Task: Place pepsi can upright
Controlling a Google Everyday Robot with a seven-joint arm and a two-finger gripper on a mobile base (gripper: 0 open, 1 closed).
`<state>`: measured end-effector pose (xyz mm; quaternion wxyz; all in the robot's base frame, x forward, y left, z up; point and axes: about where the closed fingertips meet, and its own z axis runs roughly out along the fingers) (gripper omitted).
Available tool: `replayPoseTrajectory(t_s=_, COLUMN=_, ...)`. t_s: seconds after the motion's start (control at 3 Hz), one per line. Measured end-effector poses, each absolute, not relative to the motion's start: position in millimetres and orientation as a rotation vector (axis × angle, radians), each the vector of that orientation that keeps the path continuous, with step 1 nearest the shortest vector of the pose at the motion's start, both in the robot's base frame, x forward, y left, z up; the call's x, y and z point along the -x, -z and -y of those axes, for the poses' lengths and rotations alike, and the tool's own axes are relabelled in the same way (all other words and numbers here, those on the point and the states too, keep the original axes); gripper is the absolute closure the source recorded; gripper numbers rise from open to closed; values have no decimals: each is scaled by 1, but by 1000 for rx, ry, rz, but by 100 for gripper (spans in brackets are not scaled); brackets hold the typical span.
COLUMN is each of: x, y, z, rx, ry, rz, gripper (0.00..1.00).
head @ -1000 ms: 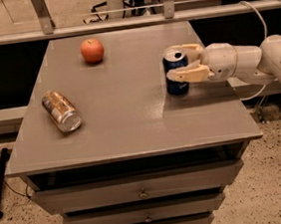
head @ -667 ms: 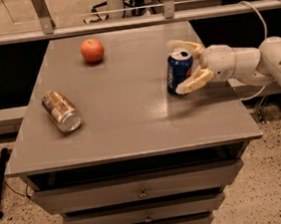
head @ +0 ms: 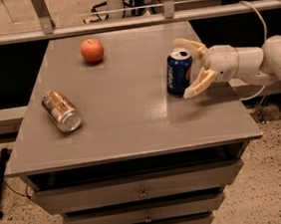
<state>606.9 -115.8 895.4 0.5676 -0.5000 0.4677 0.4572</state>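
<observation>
Grey table (head: 131, 115), pepsi can (head: 179, 72) standing upright at its 3 o'clock side.
End effector (head: 192, 64) flanks the can, jaws spread and gripping nothing, apparently because it balances on its own base.

My end effector (head: 185, 69), near the desk's right edge, is smooth cream plastic with a soft sheen. Its fingers are spread apart at the pepsi can (head: 178, 72) — glossy blue painted metal with a bright silver top. The desk (head: 131, 120) is matt grey, smooth and faintly reflective. By the left edge the bronze can (head: 61, 111) gleams — polished metal. The apple (head: 92, 50) near the far edge has smooth skin.
</observation>
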Motion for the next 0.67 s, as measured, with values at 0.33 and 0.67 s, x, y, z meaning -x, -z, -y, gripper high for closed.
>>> replayPoseTrajectory(t_s=0.33, x=-607, y=-898, z=130, rx=1208, ry=-1029, rz=-1142, gripper=0)
replayPoseTrajectory(t_s=0.67, x=-607, y=-907, z=156, rx=1255, ry=-945, rz=-1196, gripper=0)
